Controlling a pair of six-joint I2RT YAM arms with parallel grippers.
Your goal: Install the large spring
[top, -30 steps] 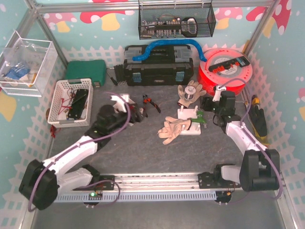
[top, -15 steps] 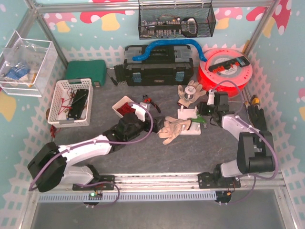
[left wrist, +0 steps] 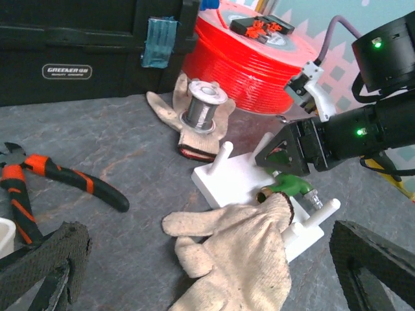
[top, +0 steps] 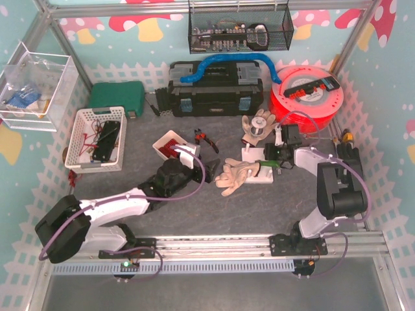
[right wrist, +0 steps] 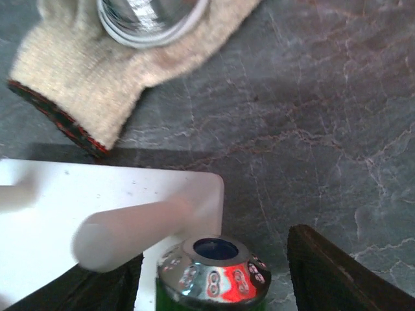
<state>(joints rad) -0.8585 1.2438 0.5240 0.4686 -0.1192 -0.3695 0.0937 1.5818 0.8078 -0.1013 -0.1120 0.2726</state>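
Observation:
No large spring shows in any view. A green fitting [left wrist: 288, 184] with a chrome end [right wrist: 214, 269] lies on a white pegged plate [left wrist: 233, 178], partly under a cream glove [left wrist: 240, 253]. My right gripper [right wrist: 214, 278] is open and straddles the chrome end. Its right finger [right wrist: 337, 272] stands clear of the fitting, and a white peg [right wrist: 130, 233] crosses in front of the left one. From above, the right gripper [top: 275, 155] sits at the plate's right edge. My left gripper [left wrist: 214, 259] is wide open just left of the gloves [top: 235, 175], holding nothing.
A wire spool [left wrist: 204, 110] rests on a second glove behind the plate. Orange-handled pliers [left wrist: 39, 172] lie to the left. A red cable reel [left wrist: 259, 58] and a black toolbox [left wrist: 78, 52] stand at the back, with a white basket [top: 97, 139] far left.
My left arm has moved slightly right, beside the gloves. My right gripper has moved left onto the green fitting, and its jaws have narrowed.

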